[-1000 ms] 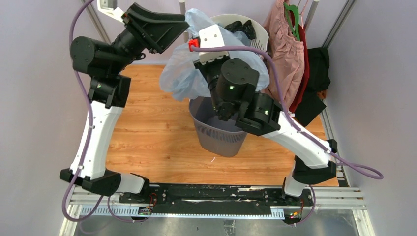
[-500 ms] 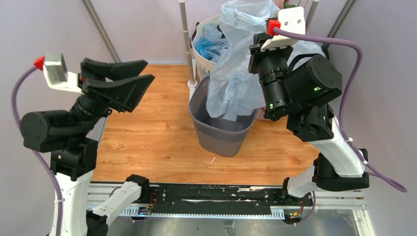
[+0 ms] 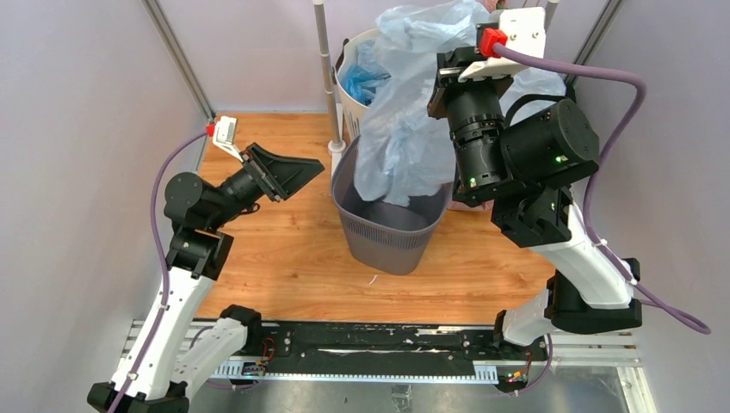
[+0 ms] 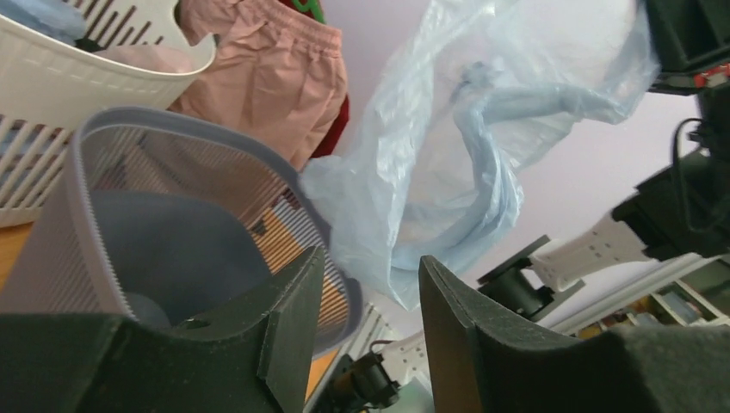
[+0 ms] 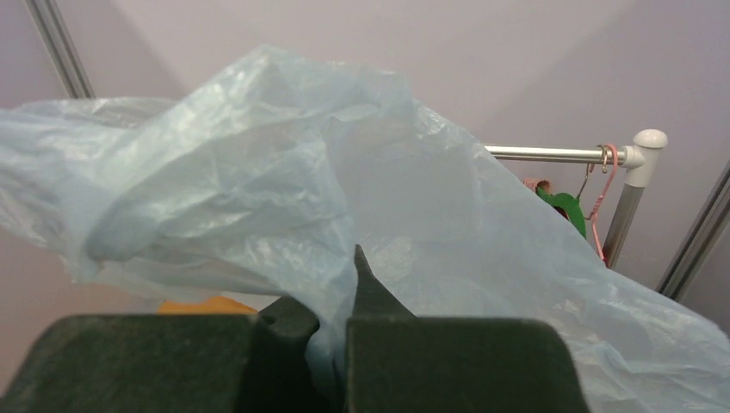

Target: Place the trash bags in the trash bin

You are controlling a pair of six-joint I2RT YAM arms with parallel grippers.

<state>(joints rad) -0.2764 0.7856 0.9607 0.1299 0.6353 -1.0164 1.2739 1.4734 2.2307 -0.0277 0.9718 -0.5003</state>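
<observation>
The right gripper (image 5: 340,297) is up high at the back. Its two black fingers are pressed together, and they pinch a fold of the big pale blue see-through plastic bag (image 3: 405,129). The bag hangs down from that pinch in a long crinkly sheet. From the top camera, its low end hangs over the open mouth of the dark grey mesh trash bin (image 3: 387,245), at about the middle of the opening. Most of the bag is above the bin, not in it. I cannot tell if the low end touches the bin.

The bin stands upright on the brown wooden floor board (image 3: 258,249), in the middle, between the two arms. The inside of it looks dark, and I cannot see anything lying at the bottom.

The left gripper (image 4: 370,267) is low on the left side and points at the bin. Its fingers are spread apart with a gap between them, and nothing is in the gap. It is near the bin's left rim but does not touch it, and it does not touch the bag.

Behind the bin stands a round white slotted plastic basket (image 3: 349,77). Some crumpled blue plastic (image 3: 366,77) lies inside it. A pink cloth garment (image 4: 275,77) hangs at the back, to the right of the basket. A green hanger (image 5: 564,206) hangs from a grey metal rail (image 5: 551,153).
</observation>
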